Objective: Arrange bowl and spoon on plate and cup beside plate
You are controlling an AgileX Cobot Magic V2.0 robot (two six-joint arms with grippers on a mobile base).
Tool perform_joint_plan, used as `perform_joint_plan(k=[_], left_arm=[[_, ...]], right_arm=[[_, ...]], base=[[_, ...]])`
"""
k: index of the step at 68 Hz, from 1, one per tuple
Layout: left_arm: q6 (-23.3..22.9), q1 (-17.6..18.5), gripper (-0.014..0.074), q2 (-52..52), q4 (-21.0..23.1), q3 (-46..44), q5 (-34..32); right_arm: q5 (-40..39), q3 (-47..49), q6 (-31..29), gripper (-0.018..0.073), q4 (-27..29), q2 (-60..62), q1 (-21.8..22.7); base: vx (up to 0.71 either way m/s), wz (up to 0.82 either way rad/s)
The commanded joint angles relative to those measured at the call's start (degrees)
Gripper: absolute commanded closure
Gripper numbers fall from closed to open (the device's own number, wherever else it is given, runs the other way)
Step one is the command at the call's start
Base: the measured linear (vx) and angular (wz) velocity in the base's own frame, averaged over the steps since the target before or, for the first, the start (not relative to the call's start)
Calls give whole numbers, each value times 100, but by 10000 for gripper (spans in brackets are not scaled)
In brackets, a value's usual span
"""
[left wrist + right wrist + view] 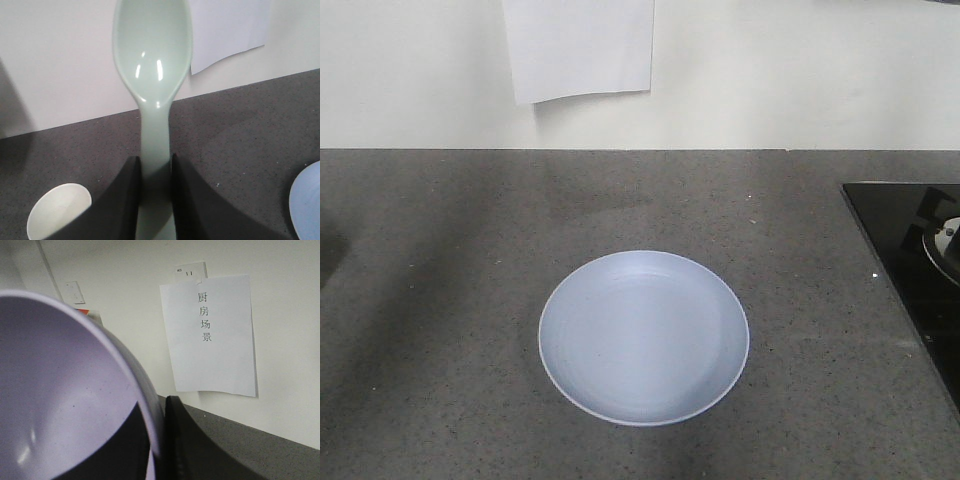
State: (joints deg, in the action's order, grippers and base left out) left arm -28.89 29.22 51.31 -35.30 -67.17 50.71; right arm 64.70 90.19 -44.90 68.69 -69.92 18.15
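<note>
- Left gripper (pixel 155 200), bottom centre of its wrist view: pinching spoon (pixel 152 65) by the handle.
- Right gripper (pixel 159 440): clamped on bowl (pixel 65 400) rim, lower left.
- Plate (pixel 644 337) bare, centre frame.
- Cup (pixel 59 211), lower left.

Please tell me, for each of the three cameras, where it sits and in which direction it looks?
Front view: above the counter, looking down at the empty plate; no arm shows.
Left wrist: behind the left tool, which grips the spoon; cup below.
Right wrist: behind the right tool, which pinches the bowl wall.
All three views share the wall paper.
</note>
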Motion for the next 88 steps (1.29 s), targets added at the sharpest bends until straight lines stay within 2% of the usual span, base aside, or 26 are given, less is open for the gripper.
perform_joint_plan(k=[1,88], left_arm=[[-42,0,602,-42,-188,-133,-330],[-42,0,602,-42,-188,-133,-330]], right_arm=[[-226,140,-57,564,363,113,9],[-226,140,-57,564,365,111,9]], base=[[0,0],[0,0]])
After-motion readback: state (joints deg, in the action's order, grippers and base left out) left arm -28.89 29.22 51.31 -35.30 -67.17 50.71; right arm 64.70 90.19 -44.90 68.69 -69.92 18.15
